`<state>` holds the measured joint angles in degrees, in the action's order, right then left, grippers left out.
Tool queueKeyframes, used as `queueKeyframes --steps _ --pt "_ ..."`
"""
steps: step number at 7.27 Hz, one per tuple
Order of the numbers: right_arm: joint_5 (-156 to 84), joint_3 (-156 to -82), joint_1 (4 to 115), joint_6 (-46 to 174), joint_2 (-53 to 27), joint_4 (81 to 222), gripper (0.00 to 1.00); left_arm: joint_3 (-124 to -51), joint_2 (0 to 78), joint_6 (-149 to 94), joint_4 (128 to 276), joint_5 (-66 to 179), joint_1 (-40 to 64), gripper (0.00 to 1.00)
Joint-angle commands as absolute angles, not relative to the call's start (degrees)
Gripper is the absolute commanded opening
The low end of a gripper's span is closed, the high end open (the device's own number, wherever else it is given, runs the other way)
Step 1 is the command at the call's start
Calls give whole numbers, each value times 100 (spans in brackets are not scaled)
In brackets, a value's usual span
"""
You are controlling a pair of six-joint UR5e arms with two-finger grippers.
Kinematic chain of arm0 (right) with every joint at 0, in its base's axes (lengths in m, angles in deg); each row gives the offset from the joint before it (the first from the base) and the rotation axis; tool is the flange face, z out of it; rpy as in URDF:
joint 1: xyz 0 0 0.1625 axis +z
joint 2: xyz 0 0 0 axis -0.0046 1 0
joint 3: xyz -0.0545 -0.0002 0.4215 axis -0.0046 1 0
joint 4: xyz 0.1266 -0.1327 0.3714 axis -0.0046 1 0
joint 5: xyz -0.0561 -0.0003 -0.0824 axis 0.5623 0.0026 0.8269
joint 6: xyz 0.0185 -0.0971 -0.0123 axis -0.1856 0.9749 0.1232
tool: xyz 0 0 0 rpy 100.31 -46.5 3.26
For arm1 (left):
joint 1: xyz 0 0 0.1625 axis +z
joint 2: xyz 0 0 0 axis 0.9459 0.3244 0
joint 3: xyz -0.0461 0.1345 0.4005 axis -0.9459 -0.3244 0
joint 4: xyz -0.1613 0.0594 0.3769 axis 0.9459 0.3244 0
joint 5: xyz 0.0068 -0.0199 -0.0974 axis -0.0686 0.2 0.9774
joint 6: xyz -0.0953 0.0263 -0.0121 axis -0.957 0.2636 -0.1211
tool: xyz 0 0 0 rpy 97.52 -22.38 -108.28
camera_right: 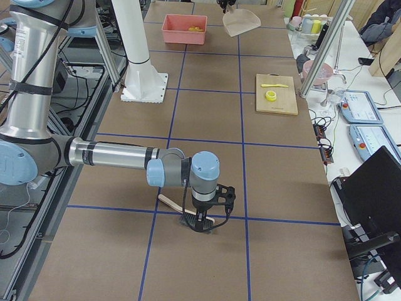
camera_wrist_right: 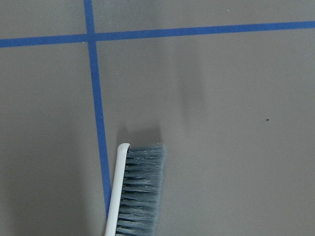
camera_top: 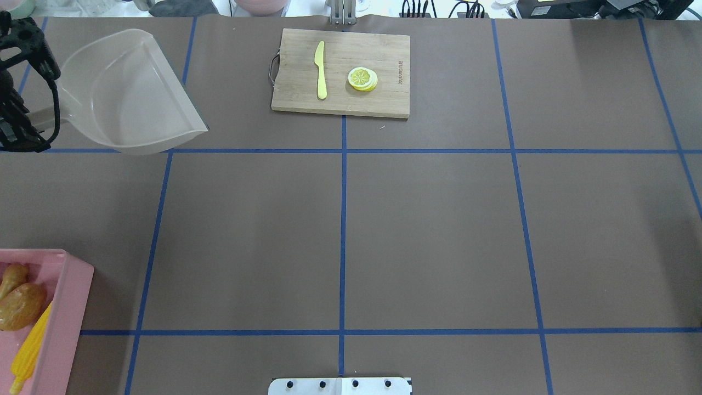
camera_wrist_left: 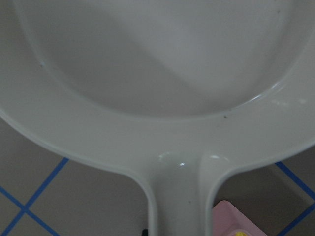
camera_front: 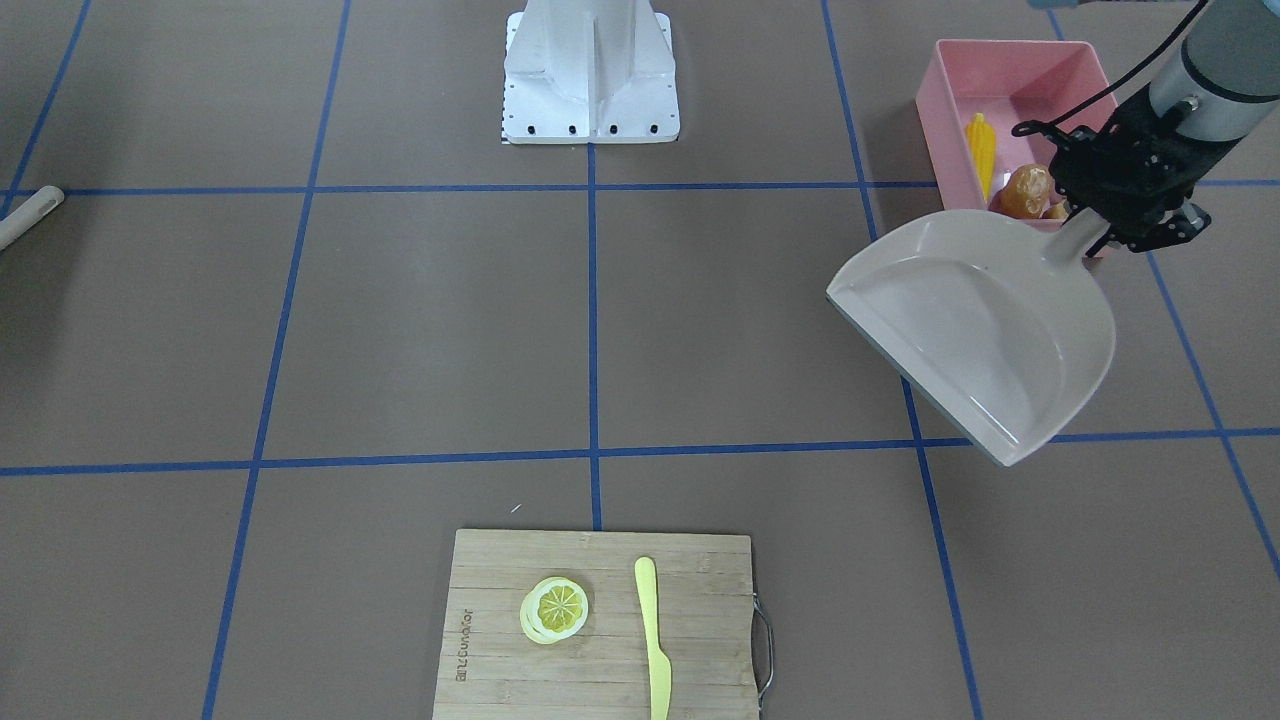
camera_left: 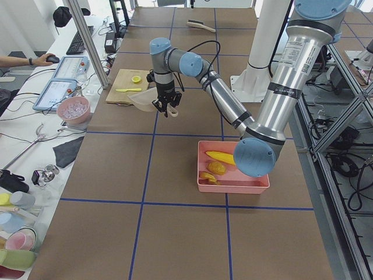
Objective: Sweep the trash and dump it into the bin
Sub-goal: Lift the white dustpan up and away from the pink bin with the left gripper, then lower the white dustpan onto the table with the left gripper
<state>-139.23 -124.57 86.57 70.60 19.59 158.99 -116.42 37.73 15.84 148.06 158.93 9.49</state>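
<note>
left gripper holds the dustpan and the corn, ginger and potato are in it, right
No: the dustpan is empty; the corn, ginger and potato lie in the pink bin, as the overhead view shows. The left gripper does hold the dustpan.

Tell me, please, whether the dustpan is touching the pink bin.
Apart. The overhead exterior view shows a wide gap between the dustpan and the pink bin.

Reaches toward two o'clock in the front-facing view with left arm (camera_front: 1215,70), left gripper (camera_front: 1098,232) clamped on dustpan handle (camera_front: 1068,248); points right gripper (camera_right: 203,221) downward, grip wide open.
</note>
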Motion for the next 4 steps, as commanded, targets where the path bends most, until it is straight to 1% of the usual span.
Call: queueKeyframes --steps 1,2,4 --pt "-13922 -12455 8657 7060 1958 15899 100 -11815 3765 1967 15152 15826 1515 0" --pt "-13913 -12455 8657 7060 1958 15899 100 -11981 3757 1976 15240 15677 1796 0" --pt "-13904 -12455 8657 7060 1958 15899 100 -11939 3660 1950 15556 15431 2445 0"
